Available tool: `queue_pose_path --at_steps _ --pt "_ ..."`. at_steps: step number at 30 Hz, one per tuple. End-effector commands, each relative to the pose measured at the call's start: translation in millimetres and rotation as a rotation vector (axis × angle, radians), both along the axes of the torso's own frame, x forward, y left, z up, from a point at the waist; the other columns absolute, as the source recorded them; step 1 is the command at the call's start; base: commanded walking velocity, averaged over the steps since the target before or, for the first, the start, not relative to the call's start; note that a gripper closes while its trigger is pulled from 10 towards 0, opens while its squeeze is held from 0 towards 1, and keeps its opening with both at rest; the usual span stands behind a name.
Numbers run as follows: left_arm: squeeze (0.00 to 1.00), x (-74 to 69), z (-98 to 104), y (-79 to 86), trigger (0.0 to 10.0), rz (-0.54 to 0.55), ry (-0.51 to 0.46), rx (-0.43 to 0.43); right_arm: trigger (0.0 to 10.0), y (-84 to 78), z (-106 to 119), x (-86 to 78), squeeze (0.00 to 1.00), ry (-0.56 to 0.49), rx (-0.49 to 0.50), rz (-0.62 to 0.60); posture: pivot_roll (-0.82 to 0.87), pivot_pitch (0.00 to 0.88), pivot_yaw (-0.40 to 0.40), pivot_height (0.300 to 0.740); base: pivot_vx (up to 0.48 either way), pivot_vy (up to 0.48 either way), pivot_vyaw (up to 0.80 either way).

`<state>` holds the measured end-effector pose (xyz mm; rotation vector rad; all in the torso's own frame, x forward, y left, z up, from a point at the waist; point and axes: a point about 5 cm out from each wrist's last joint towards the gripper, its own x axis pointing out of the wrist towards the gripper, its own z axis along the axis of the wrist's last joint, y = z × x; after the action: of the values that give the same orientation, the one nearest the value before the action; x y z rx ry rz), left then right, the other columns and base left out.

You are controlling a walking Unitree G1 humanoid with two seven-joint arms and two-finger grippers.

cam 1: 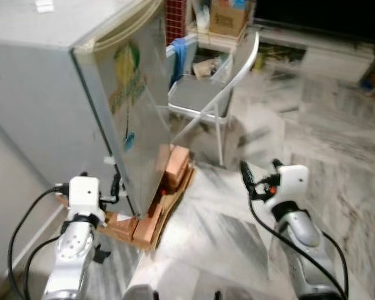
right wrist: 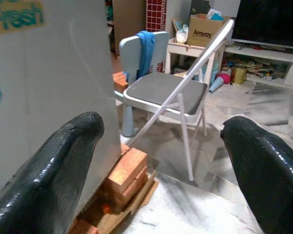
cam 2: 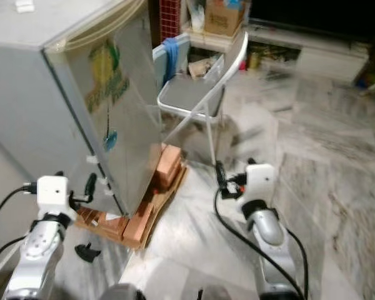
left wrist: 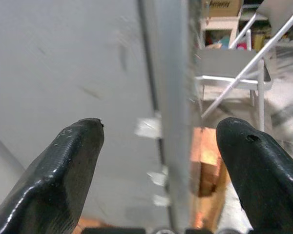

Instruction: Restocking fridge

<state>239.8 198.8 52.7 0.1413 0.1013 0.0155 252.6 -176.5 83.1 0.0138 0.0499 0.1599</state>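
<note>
While both silver arms are raised in front of the robot, the left gripper (left wrist: 158, 161) stands with its two black fingers spread wide, just before the lower front corner of the tall grey metal fridge (cam 1: 44, 94). Nothing is between these fingers; they frame the seam where the fridge door meets the side wall. The right gripper (right wrist: 166, 161) is also wide apart and holds nothing; it hangs over the grey marble-pattern floor (cam 1: 337, 156), well apart from the fridge.

The fridge door (cam 1: 140, 106) looks closed, with a pale plastic trim along its top edge. On the door there is a yellow and green sticker (cam 1: 125, 75) with the word "Fresh", and below it a small blue round sticker (cam 1: 129, 140). The fridge stands on orange-red bricks (cam 1: 175, 169) and flat brown cardboard (cam 1: 165, 209) under its base.

Behind the fridge is a folding metal chair with a grey seat (cam 1: 197, 94), and beside it a light blue plastic chair with a blue cloth (cam 1: 178, 56) over its back. Farther away a brown cardboard box (right wrist: 205, 30) rests on a low white table.
</note>
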Motion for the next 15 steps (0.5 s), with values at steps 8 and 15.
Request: queue_pose_path --at_steps 8,15 --pt "0.00 -2.5 -2.4 -7.5 10.0 -0.058 0.010 0.009 10.0 -3.1 1.1 -2.4 0.00 0.004 -0.013 -0.002 0.01 0.000 0.025 0.740 0.000 0.000 -0.50" --pt "0.00 -2.9 -2.5 -9.3 10.0 -0.072 0.012 -0.009 10.0 -3.2 0.7 -3.0 0.00 0.007 -0.016 -0.002 0.01 0.000 0.024 0.740 0.000 0.000 -0.80"
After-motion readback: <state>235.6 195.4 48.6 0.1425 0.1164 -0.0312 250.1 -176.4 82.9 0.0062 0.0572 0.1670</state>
